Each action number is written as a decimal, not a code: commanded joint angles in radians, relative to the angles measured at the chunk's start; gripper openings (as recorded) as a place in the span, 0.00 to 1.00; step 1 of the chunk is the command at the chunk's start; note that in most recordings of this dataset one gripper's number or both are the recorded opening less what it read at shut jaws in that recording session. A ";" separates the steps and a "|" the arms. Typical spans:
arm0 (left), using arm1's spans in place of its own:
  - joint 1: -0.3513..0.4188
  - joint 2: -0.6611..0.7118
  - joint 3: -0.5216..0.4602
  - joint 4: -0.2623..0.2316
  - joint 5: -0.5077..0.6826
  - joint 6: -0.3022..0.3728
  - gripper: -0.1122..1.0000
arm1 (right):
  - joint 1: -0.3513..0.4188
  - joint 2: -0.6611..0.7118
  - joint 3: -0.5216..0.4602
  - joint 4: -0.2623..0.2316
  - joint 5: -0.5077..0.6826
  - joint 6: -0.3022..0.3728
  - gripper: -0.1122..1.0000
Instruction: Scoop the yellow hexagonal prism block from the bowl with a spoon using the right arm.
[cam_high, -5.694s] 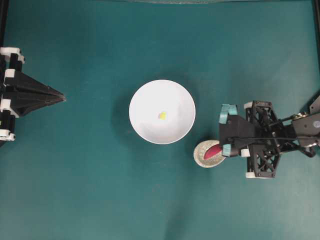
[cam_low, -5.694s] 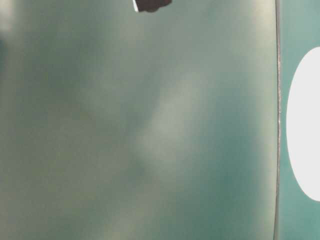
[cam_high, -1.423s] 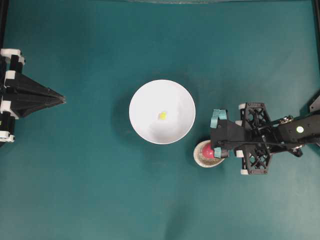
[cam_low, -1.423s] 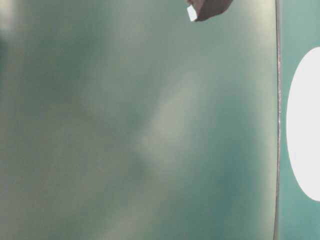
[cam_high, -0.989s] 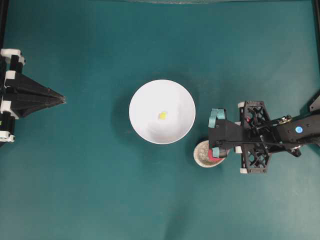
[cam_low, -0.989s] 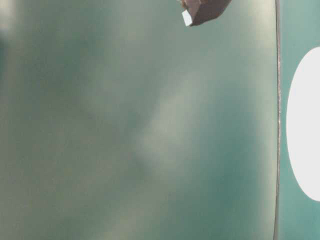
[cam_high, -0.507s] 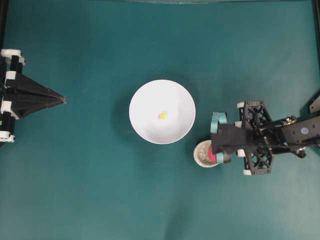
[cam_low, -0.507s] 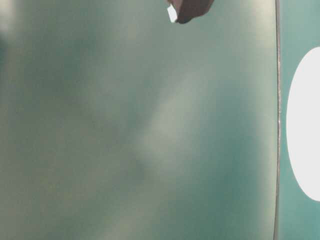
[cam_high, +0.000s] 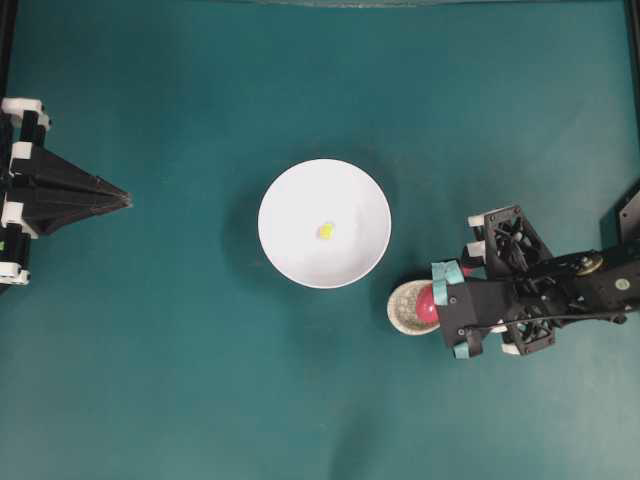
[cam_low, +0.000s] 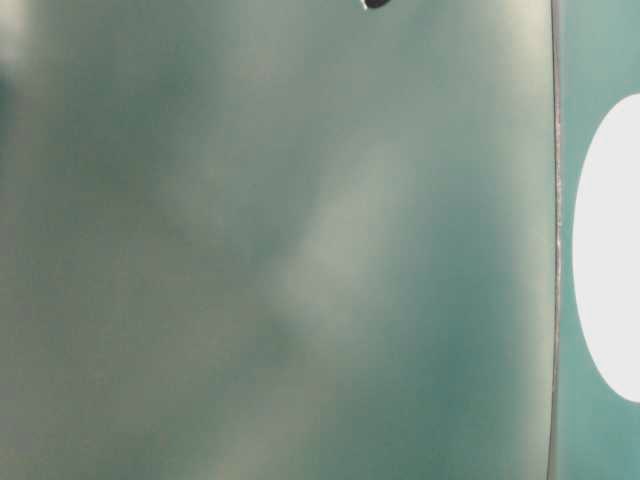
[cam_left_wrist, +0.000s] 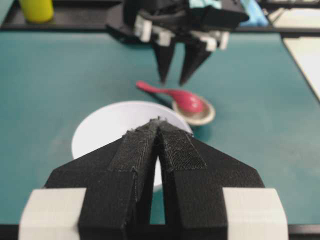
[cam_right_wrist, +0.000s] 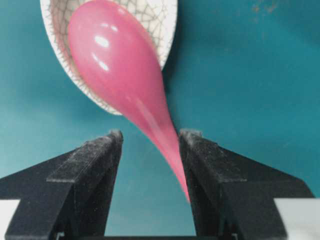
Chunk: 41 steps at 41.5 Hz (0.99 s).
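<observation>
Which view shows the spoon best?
The right wrist view: the spoon fills it, scoop on the rest, handle between open jaws. The left wrist shows it small; overhead, mostly hidden; table-level, not at all.

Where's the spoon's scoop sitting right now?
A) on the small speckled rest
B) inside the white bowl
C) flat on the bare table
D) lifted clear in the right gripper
A: the spoon's scoop lies on the speckled rest beside the bowl, its handle passing between the open jaws of the right gripper.
</observation>
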 joint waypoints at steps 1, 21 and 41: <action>-0.002 0.008 -0.009 0.003 -0.005 0.002 0.10 | 0.003 -0.021 0.005 -0.032 -0.009 0.020 0.57; -0.002 0.008 -0.008 0.003 -0.005 0.006 0.10 | 0.038 -0.018 0.048 -0.273 -0.011 0.258 0.57; -0.002 0.008 -0.008 0.003 -0.005 0.008 0.10 | 0.058 0.032 0.049 -0.296 -0.058 0.276 0.57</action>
